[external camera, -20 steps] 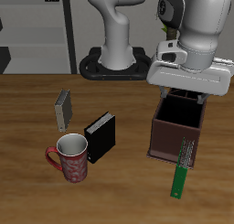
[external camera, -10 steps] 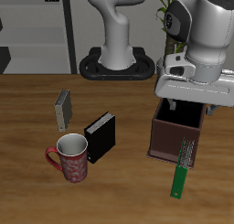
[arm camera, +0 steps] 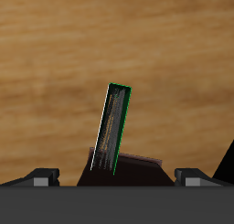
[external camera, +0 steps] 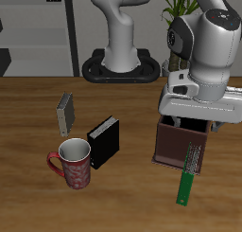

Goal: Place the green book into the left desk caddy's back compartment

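**Book stands in front of caddy, gripper above**

The green book [external camera: 189, 176] stands upright at the near side of the caddy [external camera: 180, 146], its top end free and its bottom end on the table, outside the box. The gripper [external camera: 190, 122] hangs over the caddy; its fingers are parted wide. The book looks thin, stiff and light, likely slippery; pinch it across its thin faces near the top.

Wooden table [external camera: 28, 169]: red mug [external camera: 73, 164], black book [external camera: 104, 141], grey book [external camera: 65, 113], left desk caddy [external camera: 180, 147], green book [external camera: 189, 176].
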You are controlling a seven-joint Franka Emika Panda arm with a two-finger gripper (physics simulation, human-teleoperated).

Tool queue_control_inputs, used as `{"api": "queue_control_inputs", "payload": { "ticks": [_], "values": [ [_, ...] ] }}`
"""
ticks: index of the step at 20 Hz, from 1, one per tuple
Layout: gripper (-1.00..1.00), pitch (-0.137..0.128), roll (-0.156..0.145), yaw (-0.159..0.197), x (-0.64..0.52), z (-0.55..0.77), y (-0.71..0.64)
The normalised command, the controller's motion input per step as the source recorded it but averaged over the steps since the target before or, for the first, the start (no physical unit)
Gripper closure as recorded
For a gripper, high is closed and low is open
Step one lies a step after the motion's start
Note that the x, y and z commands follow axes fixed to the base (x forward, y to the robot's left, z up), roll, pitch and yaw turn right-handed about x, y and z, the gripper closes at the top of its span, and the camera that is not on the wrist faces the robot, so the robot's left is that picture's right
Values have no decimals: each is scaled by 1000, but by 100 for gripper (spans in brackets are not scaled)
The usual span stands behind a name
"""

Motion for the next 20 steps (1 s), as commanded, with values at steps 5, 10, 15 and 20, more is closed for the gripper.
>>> {"api": "queue_control_inputs", "payload": {
  "ticks": [5,10,15,20],
  "values": [
    [-100,16,-2,-15,58,-263,6],
    [-100,3,6,-10,59,-148,42],
    [-100,20,14,1,69,-295,95],
    [-100,42,-11,-21,78,-333,-29]
  ]
}}
